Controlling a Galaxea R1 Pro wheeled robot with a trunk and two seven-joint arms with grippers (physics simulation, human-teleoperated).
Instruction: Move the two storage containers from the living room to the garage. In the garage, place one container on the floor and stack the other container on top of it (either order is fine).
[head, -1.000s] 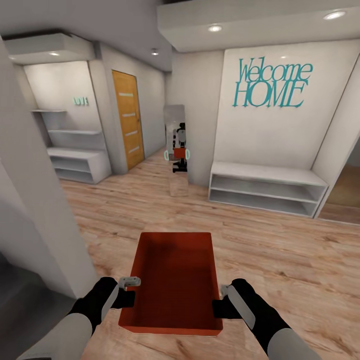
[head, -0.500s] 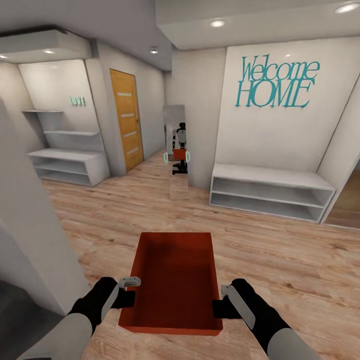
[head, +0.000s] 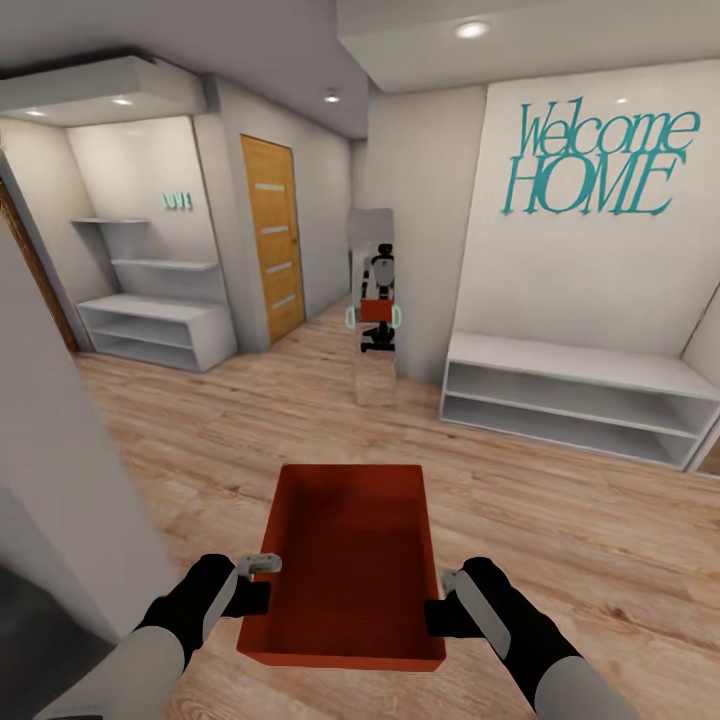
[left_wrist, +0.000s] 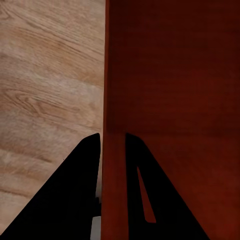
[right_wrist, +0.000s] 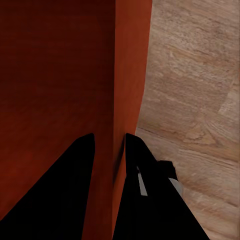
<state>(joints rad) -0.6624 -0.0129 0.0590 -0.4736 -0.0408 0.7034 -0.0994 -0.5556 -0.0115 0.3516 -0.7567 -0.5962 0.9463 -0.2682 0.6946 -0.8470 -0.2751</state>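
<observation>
Grippers, left (head: 258, 583) and right (head: 440, 598), pinch opposite walls of a red-orange storage container (head: 345, 570) above wood-plank flooring (head: 560, 520); near corners hidden.

Light wood-plank floor (head: 560, 520) carries a white low shelf unit (head: 575, 395) at two o'clock, another (head: 160, 330) at ten o'clock, and apparently a mirror (head: 372, 300) at twelve.

Red-orange storage container (head: 345, 570), open-topped, empty, level, held above light wood-plank flooring (head: 560, 520)
</observation>
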